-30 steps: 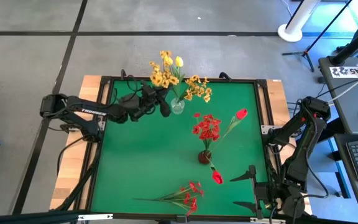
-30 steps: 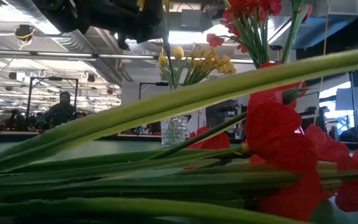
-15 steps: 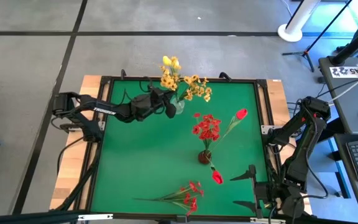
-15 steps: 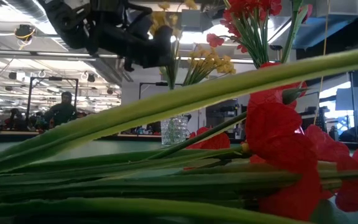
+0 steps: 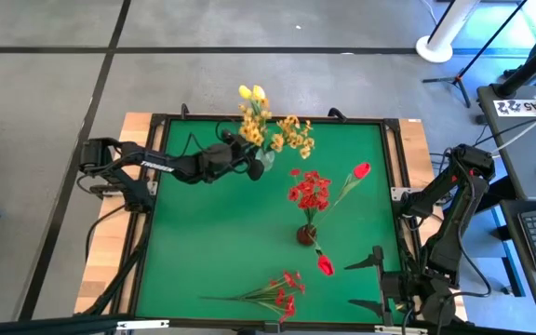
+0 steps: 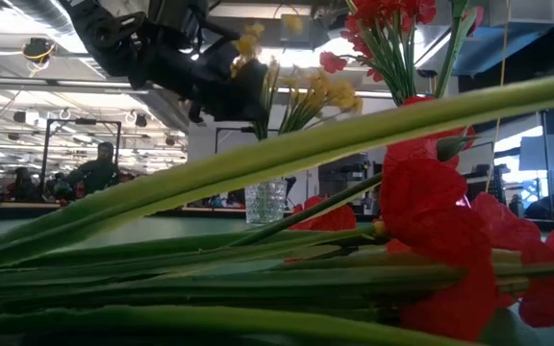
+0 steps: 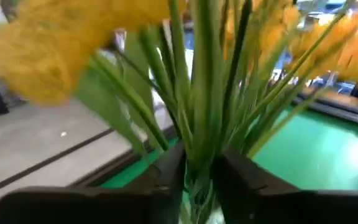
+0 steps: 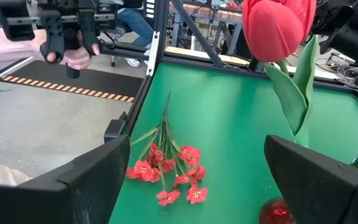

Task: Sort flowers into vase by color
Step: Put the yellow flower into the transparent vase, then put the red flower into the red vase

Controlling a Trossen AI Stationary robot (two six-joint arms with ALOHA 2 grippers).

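Observation:
A clear glass vase (image 5: 266,158) (image 6: 265,202) stands near the table's far edge with yellow sprays (image 5: 293,135) in it. My left gripper (image 5: 250,163) (image 6: 231,94) is right at its left side, above its mouth, opening around yellow flowers whose tulips (image 5: 250,93) top the bunch. A small dark red vase (image 5: 307,234) holds a red spray (image 5: 310,191) and a red tulip (image 5: 361,170); a second red tulip (image 5: 325,264) droops beside it. Another red spray (image 5: 277,293) (image 8: 166,171) lies flat near the near edge. My right gripper (image 5: 372,282) waits open at the near right corner. My left gripper is letting go of a bundle of green stems (image 7: 197,158) of the yellow flowers between its two fingers (image 7: 166,180), well below the blooms. The fingers come level from the table's left and lie across the stems. The stems stand nearly upright and run down into the glass vase (image 6: 264,187).
The table's raised dark frame (image 5: 156,121) runs around the green mat. Bare mat (image 5: 212,242) lies left of the red vase. In the low view the lying spray's stems (image 6: 258,259) fill the foreground. A person's hand (image 8: 73,56) shows beyond the table.
My left gripper has moved down and a little toward the table's right, onto the glass vase, and is now opening around the yellow flowers. Their blooms now stand together with the yellow sprays in the vase instead of to their left.

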